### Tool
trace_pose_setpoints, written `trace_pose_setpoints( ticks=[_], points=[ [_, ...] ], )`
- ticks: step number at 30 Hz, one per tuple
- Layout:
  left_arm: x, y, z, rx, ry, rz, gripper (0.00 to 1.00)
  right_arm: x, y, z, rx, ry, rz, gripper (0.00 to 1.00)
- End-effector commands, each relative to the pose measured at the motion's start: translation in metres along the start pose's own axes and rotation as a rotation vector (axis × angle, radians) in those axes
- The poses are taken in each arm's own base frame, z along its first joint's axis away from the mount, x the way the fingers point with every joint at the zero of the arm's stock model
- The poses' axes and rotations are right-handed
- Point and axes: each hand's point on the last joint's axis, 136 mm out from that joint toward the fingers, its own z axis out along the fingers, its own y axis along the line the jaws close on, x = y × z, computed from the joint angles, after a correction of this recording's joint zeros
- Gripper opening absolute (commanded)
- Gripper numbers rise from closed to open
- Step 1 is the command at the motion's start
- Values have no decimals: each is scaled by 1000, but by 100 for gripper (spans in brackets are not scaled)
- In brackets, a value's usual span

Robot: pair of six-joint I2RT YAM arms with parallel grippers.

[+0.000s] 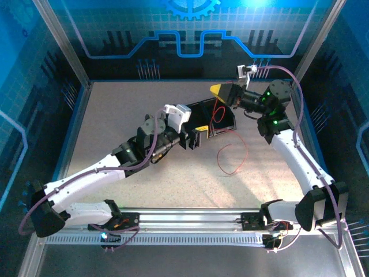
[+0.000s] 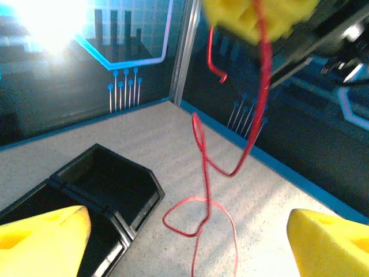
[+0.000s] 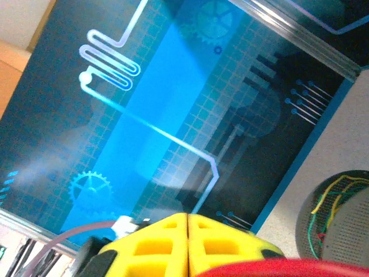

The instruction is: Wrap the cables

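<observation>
While my right gripper (image 3: 187,231) pinches the red cable (image 2: 203,167) aloft, my left gripper (image 2: 189,231) hangs spread; it may slip free, or snag the bin (image 2: 124,160).

Cable (image 2: 263,75): red. Bin (image 2: 104,173): black. Right gripper (image 3: 187,239), left gripper (image 2: 187,239): yellow fingers. Counter (image 1: 127,115): pale grey-beige, fine speckle. Walls (image 1: 115,34): dark blue, lighter grid, bright blue circuit-line and gear motifs. Arms (image 1: 86,179): white, black joints.
</observation>
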Motion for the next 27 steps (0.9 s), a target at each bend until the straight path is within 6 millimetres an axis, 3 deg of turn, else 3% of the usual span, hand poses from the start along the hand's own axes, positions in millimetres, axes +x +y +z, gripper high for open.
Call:
trace_pose_setpoints(
  ticks=[1, 7, 9, 12, 15, 18, 23, 27],
  points=[
    [16, -9, 14, 108, 43, -65, 84, -2, 24, -2, -71, 37, -41, 0],
    [31, -21, 48, 175, 116, -111, 75, 5, 36, -3, -117, 68, -41, 0],
    [31, -22, 55, 178, 114, -122, 65, 8, 37, -3, -124, 79, -39, 0],
    [30, -14, 63, 154, 103, -150, 34, 14, 39, -4, -135, 104, -45, 0],
    [24, 9, 64, 98, 87, -222, 0, 23, 42, -9, -154, 144, -72, 0],
    [10, 43, 61, 71, 66, -349, 0, 39, 38, -21, -159, 187, -129, 0],
    [-11, 117, 64, -7, 82, -594, 0, 75, 25, -46, -96, 197, -304, 0],
    [-12, 138, 74, -27, 114, -655, 0, 84, 20, -57, 59, 128, -465, 0]
  ],
)
